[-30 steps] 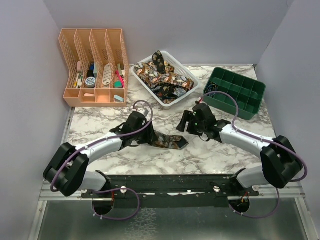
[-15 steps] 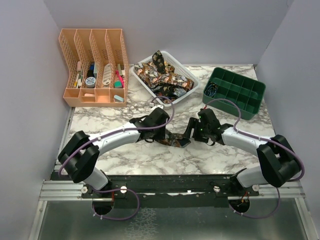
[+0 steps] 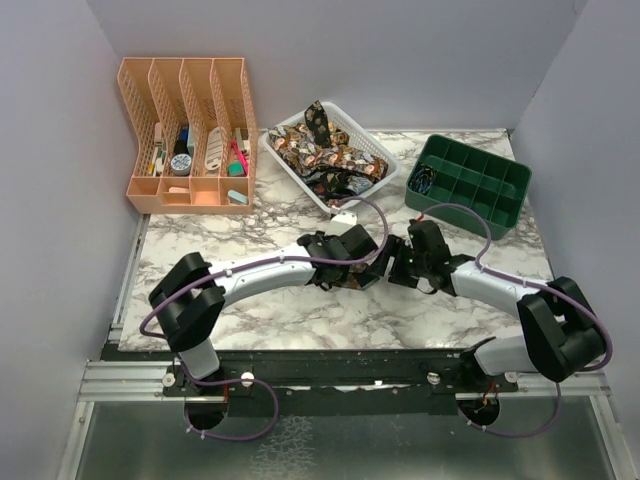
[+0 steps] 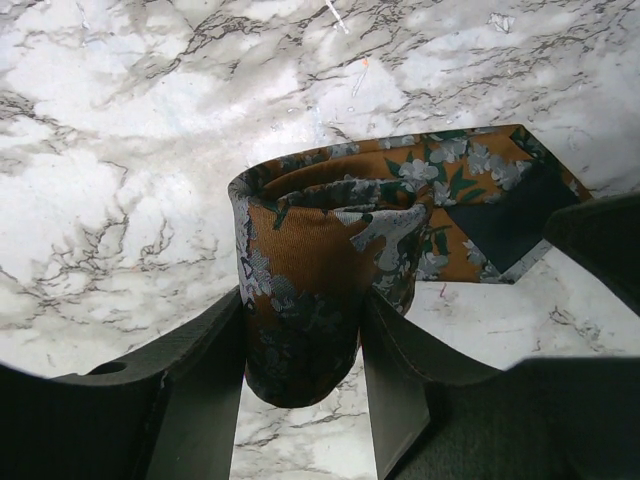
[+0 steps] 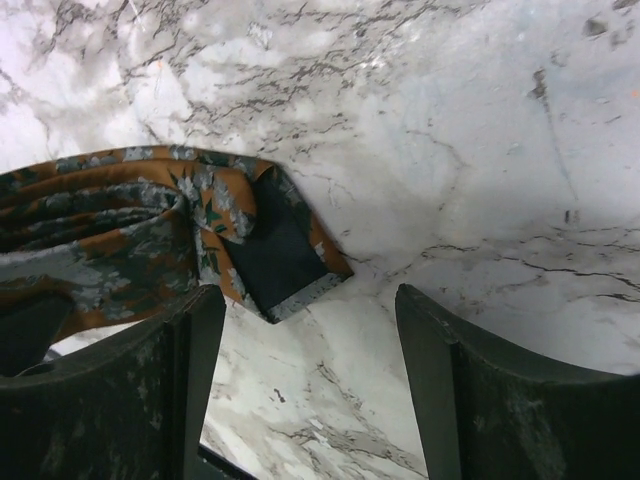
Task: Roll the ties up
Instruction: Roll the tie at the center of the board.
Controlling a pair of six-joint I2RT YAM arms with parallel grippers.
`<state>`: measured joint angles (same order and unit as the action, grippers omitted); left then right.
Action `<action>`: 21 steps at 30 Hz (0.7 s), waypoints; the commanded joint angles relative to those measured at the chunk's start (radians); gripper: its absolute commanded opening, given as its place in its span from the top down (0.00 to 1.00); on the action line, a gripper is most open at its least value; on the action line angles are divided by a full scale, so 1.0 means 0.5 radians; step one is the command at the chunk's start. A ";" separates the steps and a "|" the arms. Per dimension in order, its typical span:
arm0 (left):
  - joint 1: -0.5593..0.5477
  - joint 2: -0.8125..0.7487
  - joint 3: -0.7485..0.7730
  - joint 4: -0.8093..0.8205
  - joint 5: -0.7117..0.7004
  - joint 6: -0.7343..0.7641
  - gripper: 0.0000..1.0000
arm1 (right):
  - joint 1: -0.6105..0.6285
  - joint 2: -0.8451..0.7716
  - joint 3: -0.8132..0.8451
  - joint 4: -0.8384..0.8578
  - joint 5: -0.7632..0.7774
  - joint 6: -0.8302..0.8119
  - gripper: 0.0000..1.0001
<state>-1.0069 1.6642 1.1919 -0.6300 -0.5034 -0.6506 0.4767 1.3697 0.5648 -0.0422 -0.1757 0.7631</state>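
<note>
One tie (image 4: 310,290), brown-orange with a pale floral pattern, is partly rolled on the marble table. My left gripper (image 4: 302,400) is shut on the roll, a finger pressed against each side. The tie's pointed end (image 4: 500,215) still lies flat to the right, its dark lining showing. From above, the left gripper (image 3: 360,255) sits mid-table over the tie (image 3: 352,279). My right gripper (image 3: 402,266) hovers just to its right. It stands open (image 5: 310,370) over bare marble, and the tie's pointed end (image 5: 270,245) lies just beyond its left finger (image 5: 190,370). More ties (image 3: 320,150) fill a white basket.
The white basket (image 3: 375,187) stands at the back centre. An orange desk organizer (image 3: 190,130) with small items is at the back left. A green compartment tray (image 3: 470,183) is at the back right. The two arms nearly meet mid-table.
My left gripper has swept to the right along the tie with the roll in it, so less of the tie lies flat. The right gripper has shifted slightly nearer and lower.
</note>
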 commanded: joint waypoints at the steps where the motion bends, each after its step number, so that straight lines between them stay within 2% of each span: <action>1: -0.077 0.149 0.181 -0.187 -0.266 -0.054 0.52 | -0.011 -0.011 -0.117 -0.028 -0.131 0.076 0.25; 4: -0.115 0.253 0.288 -0.262 -0.344 -0.096 0.52 | -0.019 -0.139 -0.206 -0.046 -0.029 0.197 0.26; 8: -0.157 0.381 0.444 -0.344 -0.403 -0.141 0.52 | -0.037 -0.331 -0.363 -0.115 0.297 0.436 0.25; 14: -0.252 0.610 0.716 -0.527 -0.509 -0.162 0.52 | -0.109 -0.543 -0.446 -0.213 0.495 0.473 0.24; 17: -0.289 0.735 0.871 -0.648 -0.568 -0.186 0.52 | -0.179 -0.575 -0.442 -0.264 0.511 0.461 0.22; 21: -0.324 0.895 1.077 -0.815 -0.642 -0.234 0.51 | -0.336 -0.576 -0.457 -0.276 0.388 0.447 0.21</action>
<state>-1.1503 2.0377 1.6379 -0.9119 -0.7475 -0.7261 0.3725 1.0809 0.3664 -0.0822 -0.0067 0.9874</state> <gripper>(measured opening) 0.480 0.783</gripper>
